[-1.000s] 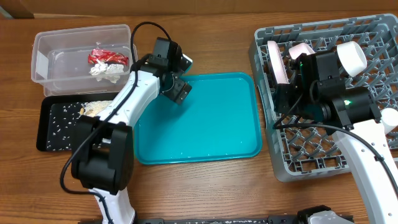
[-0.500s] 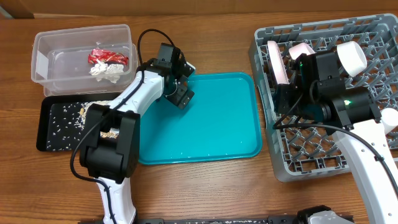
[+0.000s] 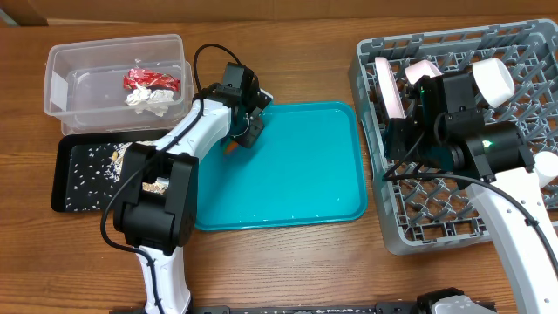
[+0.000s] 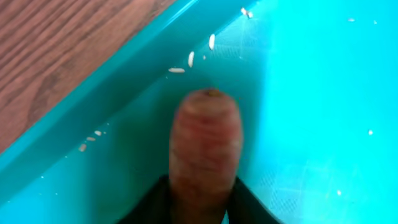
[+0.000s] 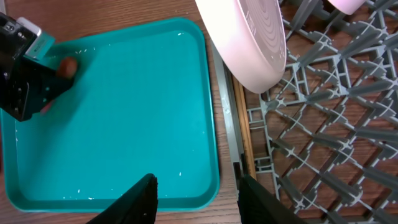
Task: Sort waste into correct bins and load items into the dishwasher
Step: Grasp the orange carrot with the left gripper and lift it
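Your left gripper [image 3: 246, 131] just went from wide open to clamped on the carrot [image 4: 205, 143] in the tray's [image 3: 305, 183] top-left corner, so it's ready for binning. The right gripper [image 5: 196, 194] hangs open and empty by the rack [image 3: 436, 218].

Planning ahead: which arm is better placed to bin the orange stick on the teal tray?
Left: the left gripper grips the small orange carrot-like stick near the clear plastic tub; the right gripper hovers at the grey rack.

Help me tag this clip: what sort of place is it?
Likely a robot lab's mock dish-clearing station: a wooden table with a grey dish rack, a teal tray and a clear waste tub.
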Robot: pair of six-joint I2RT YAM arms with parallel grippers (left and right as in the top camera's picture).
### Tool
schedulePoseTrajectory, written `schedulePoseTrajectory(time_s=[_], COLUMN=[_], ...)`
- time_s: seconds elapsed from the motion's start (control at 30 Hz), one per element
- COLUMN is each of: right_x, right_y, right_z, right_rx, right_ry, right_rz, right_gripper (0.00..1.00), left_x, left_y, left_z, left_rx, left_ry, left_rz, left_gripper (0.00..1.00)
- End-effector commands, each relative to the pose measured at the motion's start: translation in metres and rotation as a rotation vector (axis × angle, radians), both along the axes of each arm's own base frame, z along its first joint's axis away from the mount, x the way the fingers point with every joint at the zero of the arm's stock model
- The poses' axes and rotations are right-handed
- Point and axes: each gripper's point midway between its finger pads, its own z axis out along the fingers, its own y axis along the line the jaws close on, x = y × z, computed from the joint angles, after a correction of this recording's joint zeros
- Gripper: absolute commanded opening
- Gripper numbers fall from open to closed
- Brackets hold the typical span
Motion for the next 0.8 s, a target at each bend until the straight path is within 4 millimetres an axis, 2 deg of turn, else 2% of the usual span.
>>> schedulePoseTrajectory(time_s=[0.0,0.1,0.27,0.4,0.63,0.77], right_x=[0.001,0.001,0.0,0.0,0.0,-0.001], right_y=[0.0,0.0,0.0,0.0,0.0,-0.001], right_z=[0.001,0.001,0.001,0.001,0.001,0.0], right_rx=[-0.009,-0.009,-0.01,-0.01,-0.011,-0.015], right_ry=[-0.008,-0.008,-0.007,-0.007,-0.004,-0.001], right_rz=[0.005,0.005,0.005,0.005,0.005,0.003], right_gripper=[0.45,0.45,0.44,0.45,0.45,0.44], left_x=[0.001,-0.002,-0.01,-0.018,-0.022,-0.025], left_y=[-0.004,-0.003,0.0,0.003,0.014,0.04], left_z=[-0.003,-0.004,-0.005,0.003,0.052,0.091], left_rx=[-0.012,-0.011,0.0,0.001,-0.026,-0.066], left_ry=[0.017,0.029,0.067,0.125,0.156,0.116], left_rz=[0.012,0.021,0.037,0.108,0.279,0.438], left_gripper=[0.12,0.04,0.04,0.04,0.04,0.04])
